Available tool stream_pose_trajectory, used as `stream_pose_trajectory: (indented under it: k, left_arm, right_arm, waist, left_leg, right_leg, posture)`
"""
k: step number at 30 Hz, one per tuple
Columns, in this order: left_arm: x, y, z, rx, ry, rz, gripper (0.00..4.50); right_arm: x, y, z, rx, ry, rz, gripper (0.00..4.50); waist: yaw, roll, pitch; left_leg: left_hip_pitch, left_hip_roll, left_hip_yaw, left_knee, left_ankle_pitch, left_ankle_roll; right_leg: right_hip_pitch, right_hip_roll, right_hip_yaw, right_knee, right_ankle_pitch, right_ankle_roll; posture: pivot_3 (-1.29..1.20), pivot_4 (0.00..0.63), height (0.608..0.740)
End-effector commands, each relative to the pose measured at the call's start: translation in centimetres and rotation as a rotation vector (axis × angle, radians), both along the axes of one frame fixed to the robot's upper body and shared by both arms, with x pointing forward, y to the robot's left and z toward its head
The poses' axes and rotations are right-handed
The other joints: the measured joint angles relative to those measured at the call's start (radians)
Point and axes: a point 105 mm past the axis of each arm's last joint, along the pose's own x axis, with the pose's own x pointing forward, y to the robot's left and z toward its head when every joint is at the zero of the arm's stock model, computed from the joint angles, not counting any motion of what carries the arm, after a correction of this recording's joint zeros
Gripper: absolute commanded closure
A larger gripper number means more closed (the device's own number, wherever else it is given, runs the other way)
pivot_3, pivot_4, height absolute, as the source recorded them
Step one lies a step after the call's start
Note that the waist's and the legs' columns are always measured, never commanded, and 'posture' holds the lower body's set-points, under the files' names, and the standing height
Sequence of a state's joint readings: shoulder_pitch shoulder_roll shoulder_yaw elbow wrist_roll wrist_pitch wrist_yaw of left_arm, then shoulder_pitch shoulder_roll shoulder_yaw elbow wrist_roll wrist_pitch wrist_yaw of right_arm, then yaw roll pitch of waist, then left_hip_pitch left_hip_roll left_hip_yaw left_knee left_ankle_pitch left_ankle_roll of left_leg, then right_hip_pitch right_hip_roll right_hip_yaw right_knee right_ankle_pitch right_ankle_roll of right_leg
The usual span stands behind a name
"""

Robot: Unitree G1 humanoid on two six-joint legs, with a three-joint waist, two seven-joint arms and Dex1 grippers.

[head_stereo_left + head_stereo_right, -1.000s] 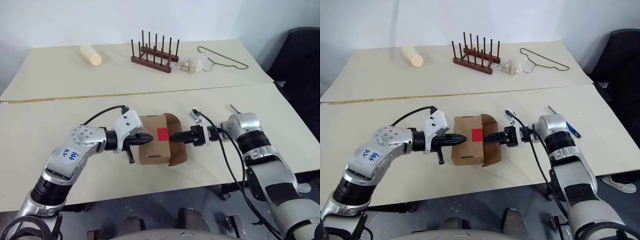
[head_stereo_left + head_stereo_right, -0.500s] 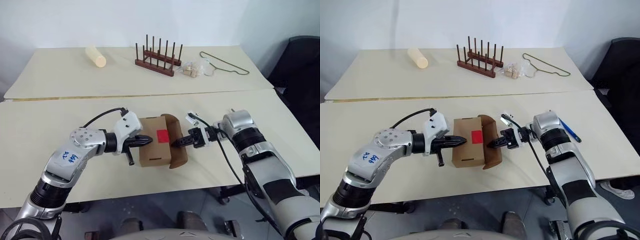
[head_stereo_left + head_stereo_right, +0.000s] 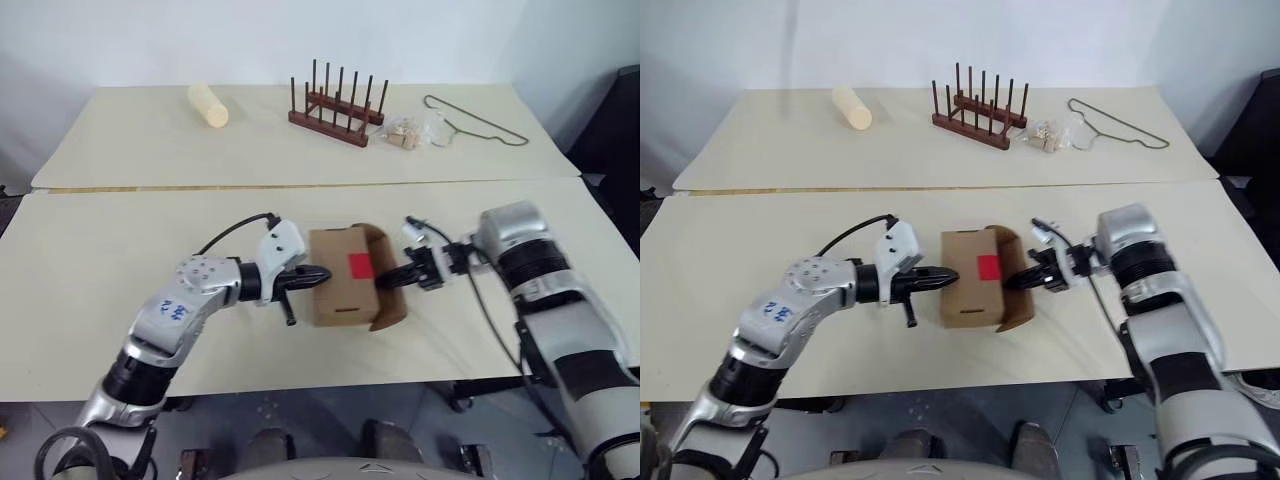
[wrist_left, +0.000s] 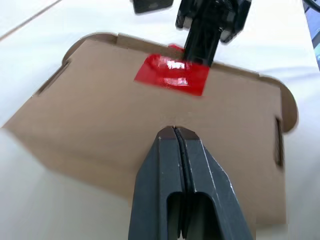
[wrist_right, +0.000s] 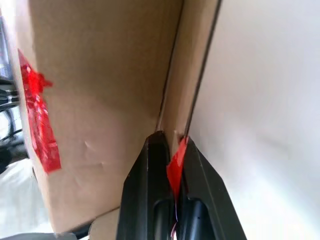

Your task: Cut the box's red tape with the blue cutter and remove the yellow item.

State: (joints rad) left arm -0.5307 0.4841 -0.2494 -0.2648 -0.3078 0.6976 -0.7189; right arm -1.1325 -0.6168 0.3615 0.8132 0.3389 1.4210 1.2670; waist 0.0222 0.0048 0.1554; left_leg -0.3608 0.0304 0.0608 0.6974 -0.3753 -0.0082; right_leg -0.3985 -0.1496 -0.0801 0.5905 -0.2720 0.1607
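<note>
Right gripper [image 3: 1018, 283]: fingers pressed together on the edge of the box's opened flap [image 3: 1016, 292], a scrap of red tape caught between them (seen in the right wrist view [image 5: 175, 167]). Left gripper [image 3: 948, 279]: fingers [image 4: 170, 165] closed flat against each other, holding nothing, tips at the left part of the box's upper face. Box: small brown cardboard, lying on the near table [image 3: 790, 240] between the two grippers, its rounded flap swung out on the right side toward the right gripper. Red tape [image 3: 988, 266]: a bright square patch on the box's upper face, near the flap edge, wrinkled along one side in the left wrist view. Interior of the box cannot be seen. Far table [image 3: 770, 140], butted against the near one along a seam: pale cream cylinder [image 3: 851, 106] at the left; dark wooden peg rack [image 3: 978, 104] near the middle; clear bag of small tan pieces [image 3: 1048, 135] just right of the rack; thin wire hanger [image 3: 1118, 120] farther right, well apart from the box.
</note>
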Motion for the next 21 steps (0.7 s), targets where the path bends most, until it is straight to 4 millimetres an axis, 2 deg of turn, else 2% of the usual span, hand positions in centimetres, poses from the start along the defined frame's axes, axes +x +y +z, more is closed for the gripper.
stream_pose_trajectory:
  k: [1,5,8,12,16,21]
  left_arm:
    - [0.7,-2.3,-0.5,-0.014,-0.017,-0.036,4.5]
    - [1.2,-5.5,-0.1,-0.065,-0.05,-0.094,4.5]
    - [1.5,-7.3,0.1,-0.09,-0.076,-0.121,4.5]
    - [1.6,-10.8,0.9,-0.155,-0.109,-0.172,4.5]
    - [1.6,-11.8,1.2,-0.198,-0.112,-0.166,4.5]
    - [1.1,-12.0,0.7,-0.206,-0.092,-0.154,4.5]
  right_arm:
    - [0.1,-2.3,3.2,-0.08,-0.055,-0.043,4.45]
    - [-0.6,-4.3,5.9,-0.148,-0.094,-0.063,4.45]
    - [-1.1,-5.3,7.4,-0.187,-0.116,-0.063,4.45]
    - [-2.1,-6.1,10.5,-0.269,-0.168,-0.05,4.45]
    - [-2.6,-5.6,11.7,-0.295,-0.176,-0.008,4.45]
    - [-3.7,-4.8,11.9,-0.36,-0.158,0.069,4.45]
  waist:
    - [-0.001,0.003,0.002]
    - [-0.002,0.005,0.004]
    - [-0.002,0.007,0.005]
    - [0.001,0.008,0.007]
    - [0.001,0.008,0.007]
    - [0.002,0.008,0.007]
  left_leg:
    - [0.0,0.0,0.0,0.0,0.0,0.0]
    - [-0.011,0.0,0.002,0.001,0.0,0.0]
    - [-0.011,0.0,0.003,0.001,0.0,0.0]
    - [-0.012,0.0,0.004,0.001,0.0,0.0]
    - [-0.013,0.0,0.004,0.001,0.0,0.001]
    - [-0.014,0.0,0.004,0.001,0.0,0.001]
  right_leg:
    - [0.0,0.0,-0.001,0.0,0.0,0.0]
    - [-0.012,0.0,0.0,0.0,0.001,0.002]
    - [-0.013,0.0,-0.001,-0.001,0.001,0.002]
    - [-0.014,0.0,0.0,-0.001,0.002,0.003]
    - [-0.014,0.0,0.0,-0.002,0.002,0.003]
    - [-0.016,0.0,0.0,-0.002,0.002,0.003]
  posture:
    - [0.0,0.15,0.74]
    - [0.0,0.15,0.74]
    - [0.0,0.15,0.74]
    - [0.0,0.15,0.74]
    - [0.0,0.15,0.74]
    - [0.0,0.15,0.74]
